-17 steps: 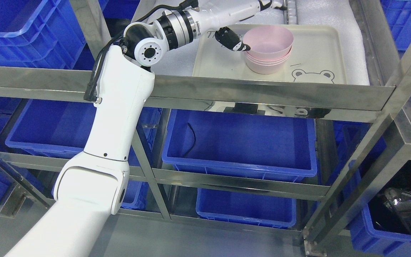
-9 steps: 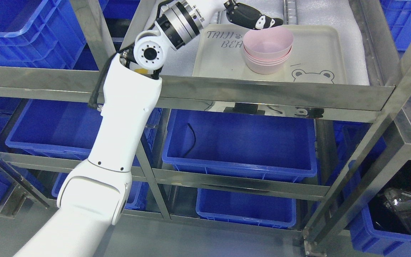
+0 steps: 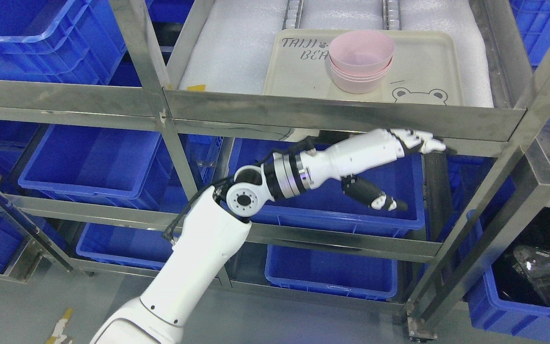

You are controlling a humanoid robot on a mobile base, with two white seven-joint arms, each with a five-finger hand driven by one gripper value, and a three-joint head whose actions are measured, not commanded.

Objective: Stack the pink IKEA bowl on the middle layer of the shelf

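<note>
A stack of pink bowls [image 3: 361, 60] stands on a cream tray [image 3: 423, 62] with a bear print, on the shelf layer behind the steel front rail. My left hand [image 3: 411, 165] is out in front of the shelf, below that rail and above a blue bin. Its fingers [image 3: 420, 141] are stretched out and its thumb [image 3: 377, 198] hangs apart below; it holds nothing. The hand is well clear of the bowls. My right arm does not show.
The steel front rail [image 3: 342, 117] runs across just above the hand. Blue bins [image 3: 327, 210] fill the lower layers and the left side. A steel upright [image 3: 475, 239] slants at the right. White foam [image 3: 237, 48] lines the shelf beside the tray.
My left arm has pulled back out of the shelf and dropped below the front rail, leaving the pink bowls stacked on the tray. The camera view has shifted slightly too.
</note>
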